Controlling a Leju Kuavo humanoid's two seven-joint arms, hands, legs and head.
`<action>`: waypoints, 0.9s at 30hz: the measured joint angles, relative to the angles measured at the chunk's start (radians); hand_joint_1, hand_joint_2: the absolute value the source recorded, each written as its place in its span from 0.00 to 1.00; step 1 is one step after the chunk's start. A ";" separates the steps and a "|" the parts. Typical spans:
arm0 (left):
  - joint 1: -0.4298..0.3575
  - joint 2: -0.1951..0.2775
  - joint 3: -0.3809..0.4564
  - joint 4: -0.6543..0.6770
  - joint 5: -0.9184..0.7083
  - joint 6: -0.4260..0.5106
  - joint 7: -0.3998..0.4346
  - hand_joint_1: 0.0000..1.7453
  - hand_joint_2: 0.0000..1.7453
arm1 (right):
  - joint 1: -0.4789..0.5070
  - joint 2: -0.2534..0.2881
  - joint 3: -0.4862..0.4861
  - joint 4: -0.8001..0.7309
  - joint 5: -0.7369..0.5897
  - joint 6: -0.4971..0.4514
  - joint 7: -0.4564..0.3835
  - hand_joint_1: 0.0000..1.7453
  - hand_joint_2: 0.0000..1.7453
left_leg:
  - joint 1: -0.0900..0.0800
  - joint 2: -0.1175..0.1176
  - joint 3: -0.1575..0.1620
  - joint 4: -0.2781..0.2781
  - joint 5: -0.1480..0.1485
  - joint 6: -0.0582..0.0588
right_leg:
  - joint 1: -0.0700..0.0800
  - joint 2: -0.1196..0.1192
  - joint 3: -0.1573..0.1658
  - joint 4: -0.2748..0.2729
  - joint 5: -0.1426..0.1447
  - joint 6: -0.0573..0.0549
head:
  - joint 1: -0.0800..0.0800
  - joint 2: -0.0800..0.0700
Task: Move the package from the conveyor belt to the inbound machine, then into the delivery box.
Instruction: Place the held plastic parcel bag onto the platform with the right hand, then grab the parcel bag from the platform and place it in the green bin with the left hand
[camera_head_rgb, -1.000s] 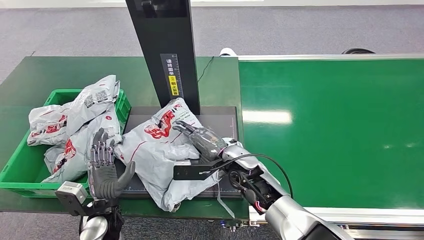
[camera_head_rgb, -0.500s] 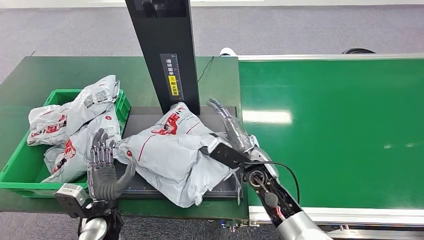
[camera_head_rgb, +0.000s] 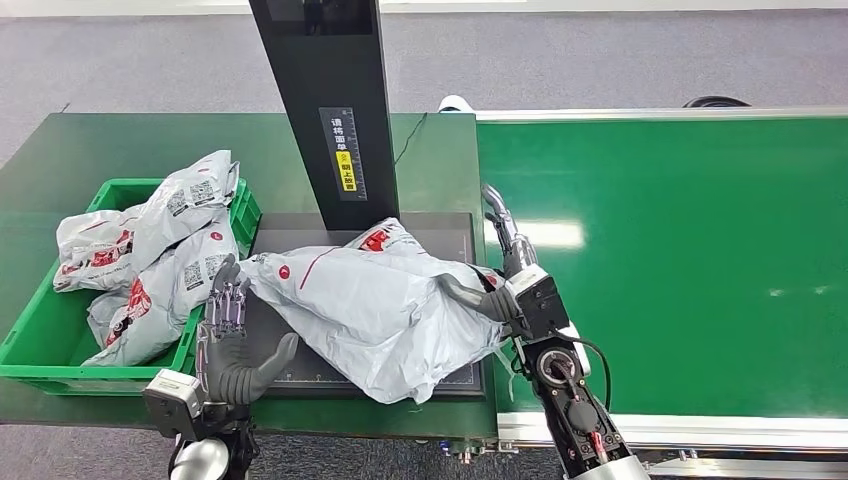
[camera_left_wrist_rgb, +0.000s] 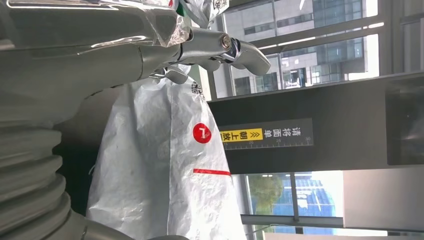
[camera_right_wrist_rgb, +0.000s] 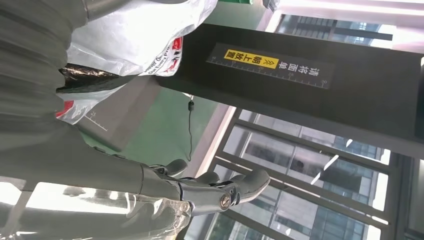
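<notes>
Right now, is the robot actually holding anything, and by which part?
The right hand presses the grey plastic mail package at its right edge; a true grip cannot be told. The left hand holds nothing.

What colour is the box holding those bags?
Green, a plastic delivery box; the head view shows it best.

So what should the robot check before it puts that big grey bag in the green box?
1. Grey plastic mailer bag lies on the black scanner platform: ok.
2. Right hand touches the bag's edge, thumb against it, fingers pointing away: firm hold cannot tell.
3. Left hand open, upright beside the bag's other end, not gripping: not ok for lifting.
4. Green plastic crate already holds several bags: room cannot tell.
5. Black scanner post stands right behind the bag: clearance cannot tell.
</notes>
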 joint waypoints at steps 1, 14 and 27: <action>0.000 0.000 -0.001 -0.001 0.000 0.000 0.000 0.00 1.00 | 0.001 0.000 -0.001 -0.002 0.000 0.000 0.000 0.00 1.00 | 0.000 0.000 0.000 0.000 0.000 0.000 | 0.000 0.000 0.000 0.000 0.000 0.000 | 0.000 0.000; 0.000 0.009 -0.033 -0.004 -0.126 0.014 0.035 0.00 1.00 | 0.006 0.000 -0.014 -0.010 -0.050 0.036 0.002 0.00 1.00 | 0.000 0.000 0.000 0.000 0.000 0.000 | 0.000 0.000 0.000 0.000 0.000 0.000 | 0.000 0.000; -0.022 0.028 -0.151 -0.006 -0.324 -0.023 0.121 0.00 1.00 | -0.038 -0.048 0.099 0.177 0.345 0.233 0.341 0.00 1.00 | 0.000 -0.001 0.000 0.000 0.000 0.000 | 0.000 -0.001 0.000 0.000 0.000 0.000 | 0.000 0.000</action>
